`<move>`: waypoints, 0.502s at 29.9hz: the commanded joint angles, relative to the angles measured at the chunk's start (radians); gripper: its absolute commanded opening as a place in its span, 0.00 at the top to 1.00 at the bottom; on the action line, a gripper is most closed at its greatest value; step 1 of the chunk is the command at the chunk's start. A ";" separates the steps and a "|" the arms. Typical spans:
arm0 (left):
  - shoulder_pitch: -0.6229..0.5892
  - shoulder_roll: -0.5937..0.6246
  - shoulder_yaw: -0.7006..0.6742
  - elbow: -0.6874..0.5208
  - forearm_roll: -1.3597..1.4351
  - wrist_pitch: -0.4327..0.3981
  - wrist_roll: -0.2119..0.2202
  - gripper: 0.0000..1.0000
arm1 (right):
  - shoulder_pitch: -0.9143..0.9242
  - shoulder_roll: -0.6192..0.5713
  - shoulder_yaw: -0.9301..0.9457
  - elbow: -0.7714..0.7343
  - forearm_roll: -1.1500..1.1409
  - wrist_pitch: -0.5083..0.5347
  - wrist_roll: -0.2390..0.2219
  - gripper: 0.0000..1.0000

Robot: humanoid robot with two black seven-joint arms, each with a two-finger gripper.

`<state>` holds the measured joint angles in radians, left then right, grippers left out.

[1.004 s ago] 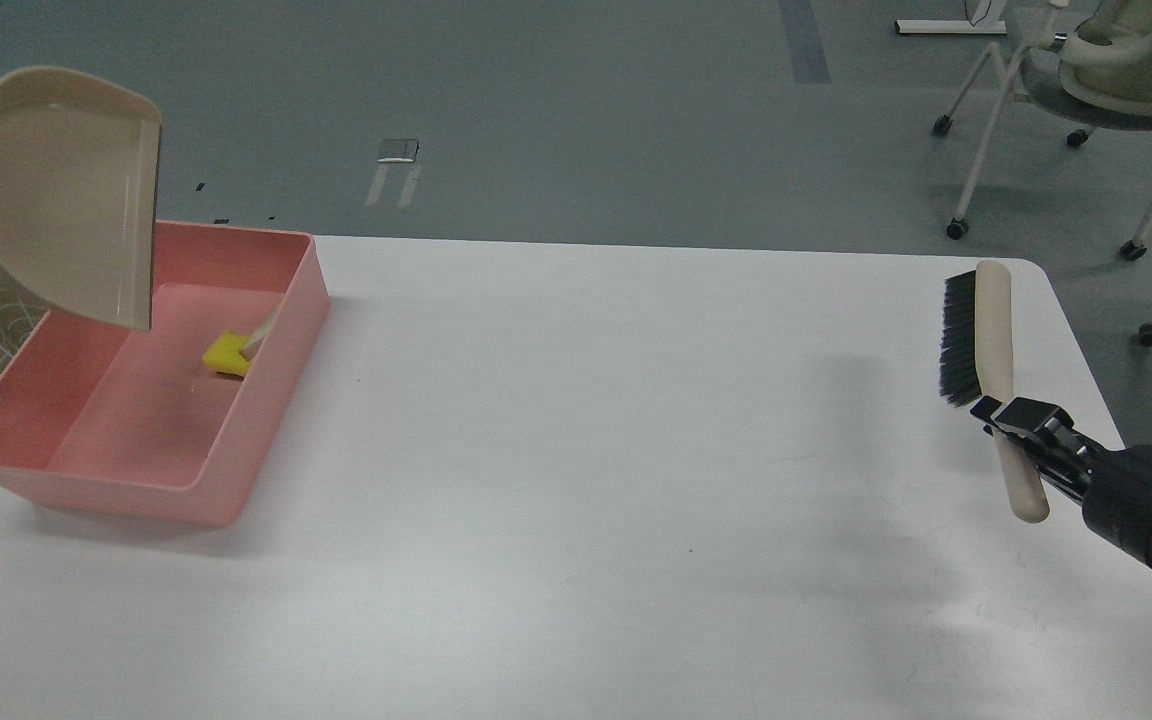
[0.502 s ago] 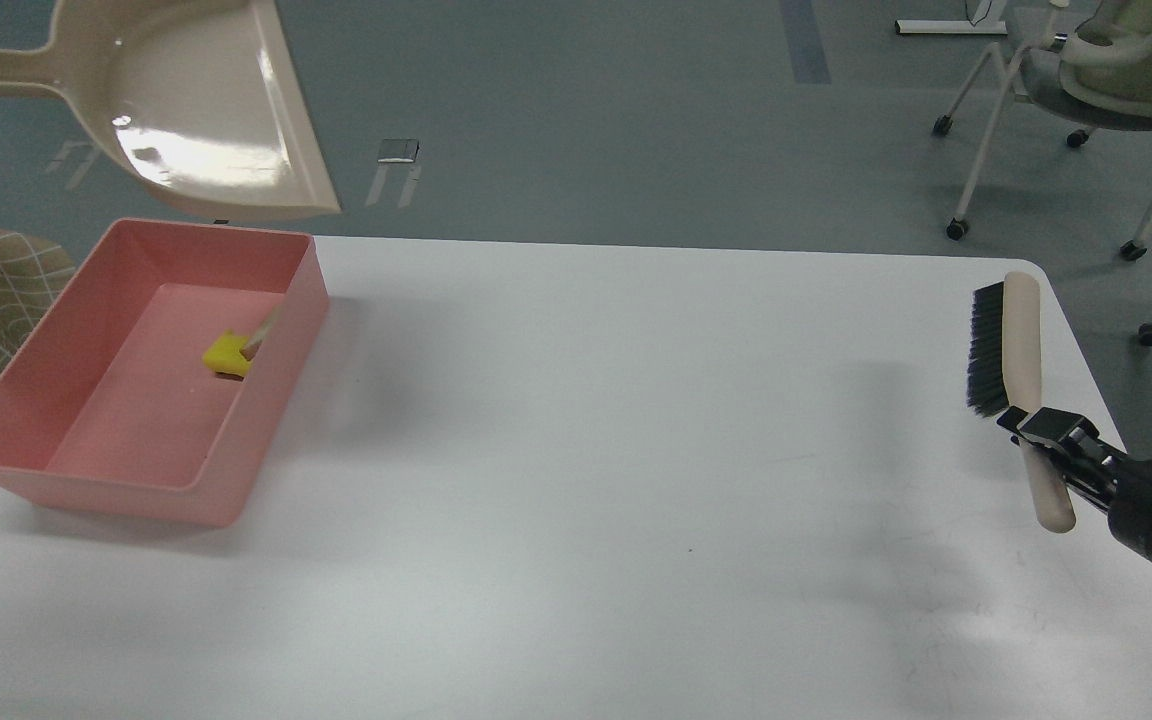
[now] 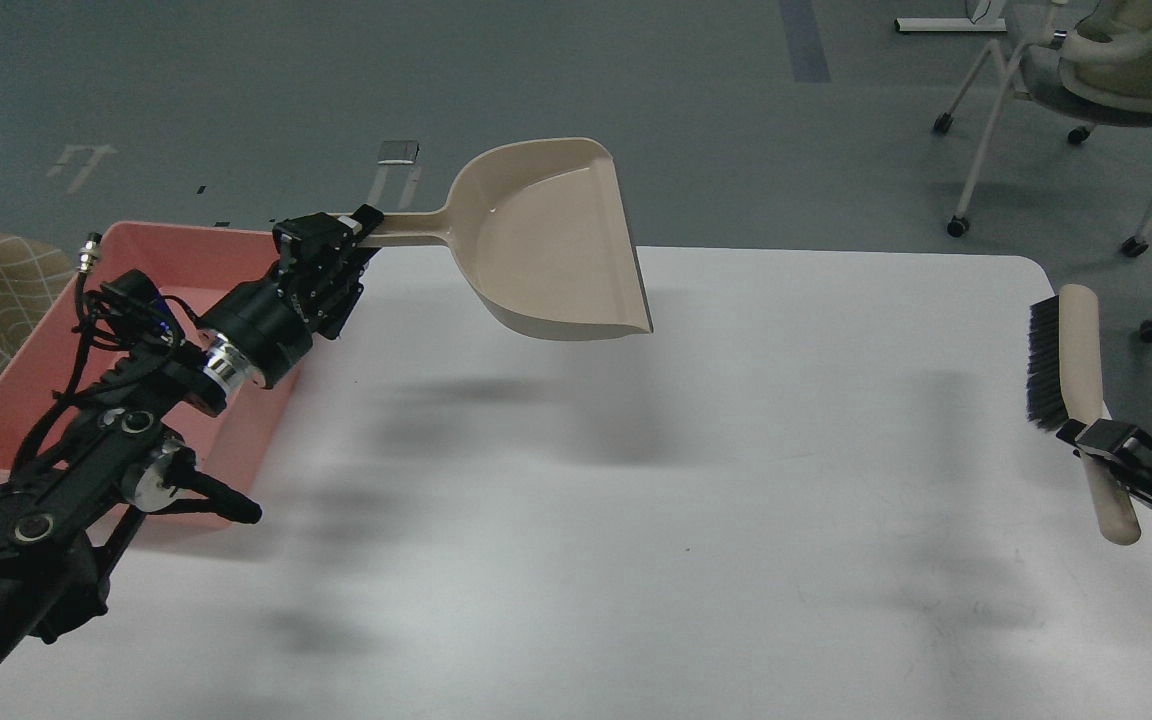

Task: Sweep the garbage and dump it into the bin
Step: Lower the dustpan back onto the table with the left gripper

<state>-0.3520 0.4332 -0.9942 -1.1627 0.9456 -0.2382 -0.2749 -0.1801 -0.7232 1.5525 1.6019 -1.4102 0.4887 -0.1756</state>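
1. Left gripper (image 3: 356,228) clamped on dustpan (image 3: 546,245) handle, pan held level right of bin (image 3: 36,330), apparently emptied.
2. Right gripper (image 3: 1101,440) gripping brush (image 3: 1071,360), far right of bin, kept clear.
3. Garbage hidden behind arm, presumably inside bin.

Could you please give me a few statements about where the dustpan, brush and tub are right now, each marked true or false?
1. The left pincer holds the beige dustpan by its handle. True.
2. The dustpan rests flat on the white table. False: it is held up in the air, with its shadow below.
3. The right pincer grips the brush. True.
4. The pink tub sits at the table's right edge. False: it is at the left.
5. The dustpan holds scraps. False: it looks empty.
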 commanded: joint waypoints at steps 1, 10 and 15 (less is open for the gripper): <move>-0.022 -0.074 0.093 0.020 0.004 0.037 0.002 0.94 | -0.010 -0.016 -0.015 0.000 -0.004 0.000 0.001 0.87; -0.027 -0.142 0.216 0.100 0.050 0.073 -0.010 0.94 | -0.029 -0.103 -0.032 0.015 -0.010 0.000 0.001 0.87; -0.021 -0.156 0.244 0.101 0.055 0.080 -0.010 0.94 | -0.006 -0.139 -0.114 0.026 -0.065 0.000 0.004 0.87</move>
<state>-0.3763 0.2826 -0.7648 -1.0622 0.9986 -0.1626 -0.2853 -0.1987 -0.8490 1.4774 1.6263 -1.4346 0.4887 -0.1736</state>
